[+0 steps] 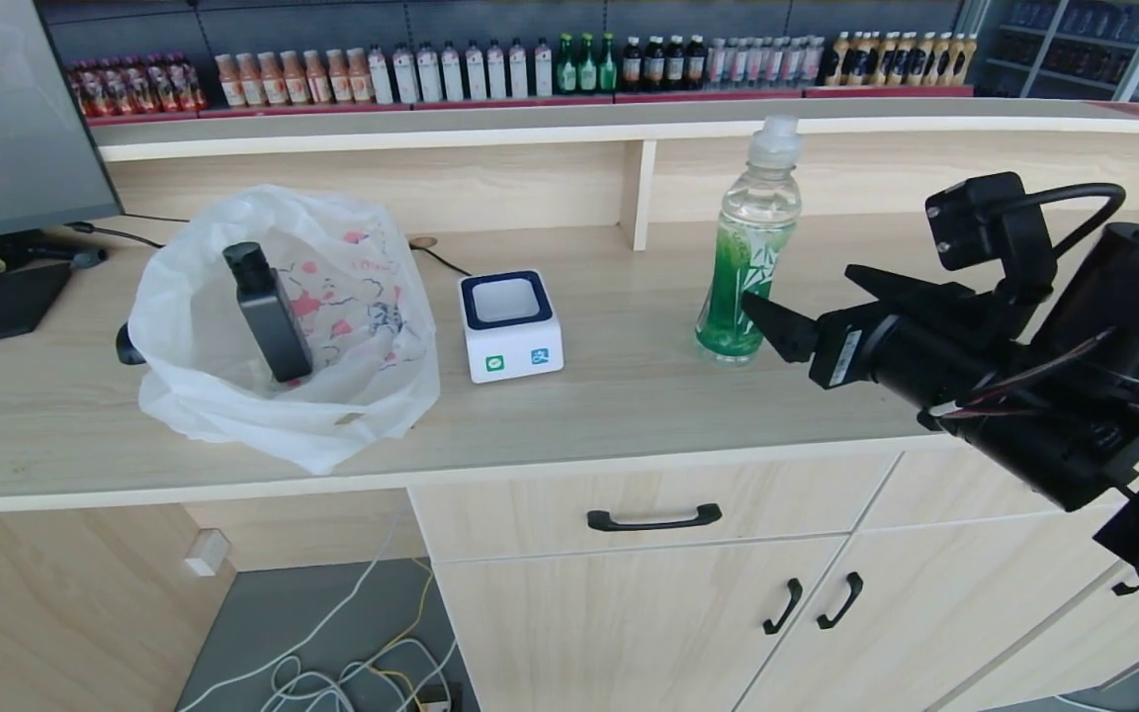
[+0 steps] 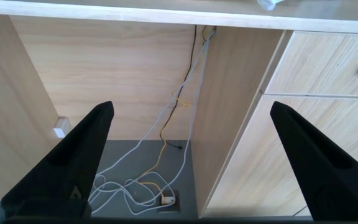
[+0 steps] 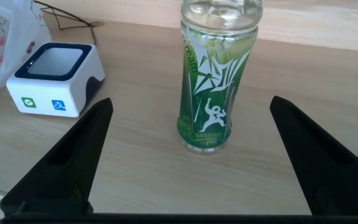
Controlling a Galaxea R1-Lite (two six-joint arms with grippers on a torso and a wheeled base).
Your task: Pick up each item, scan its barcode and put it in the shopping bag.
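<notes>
Counter (image 1: 579, 405), light wood, cupboards and a drawer with a dark handle (image 1: 654, 519) below; a raised back ledge with one upright divider (image 1: 637, 193) behind.

Green bottle (image 1: 752, 247) stands upright on the counter's right part, pale cap on, label green with white figures; it is well apart from the bag.

Right gripper (image 1: 812, 294) hangs just right of the bottle at the height of its lower half, fingers spread wide; in the right wrist view the bottle sits ahead of the gap and touches neither finger; in the head view the nearer fingertip overlaps the bottle's label, and contact there is not clear.

Scanner (image 1: 510, 324), a white cube with a dark blue rim, sits between bottle and bag, its cord running back to the ledge.

Shopping bag (image 1: 372, 297), white plastic with red print, stands open on the left of the counter; a dark bottle (image 1: 268, 311) leans inside it.

Monitor (image 1: 6, 109) on its stand at the far left; rows of drinks (image 1: 530, 69) on the shelf behind.

Left gripper (image 2: 191, 109) is low, under the counter's edge, fingers wide apart and holding nothing; loose cables (image 2: 142, 186) lie on the floor beyond it.
</notes>
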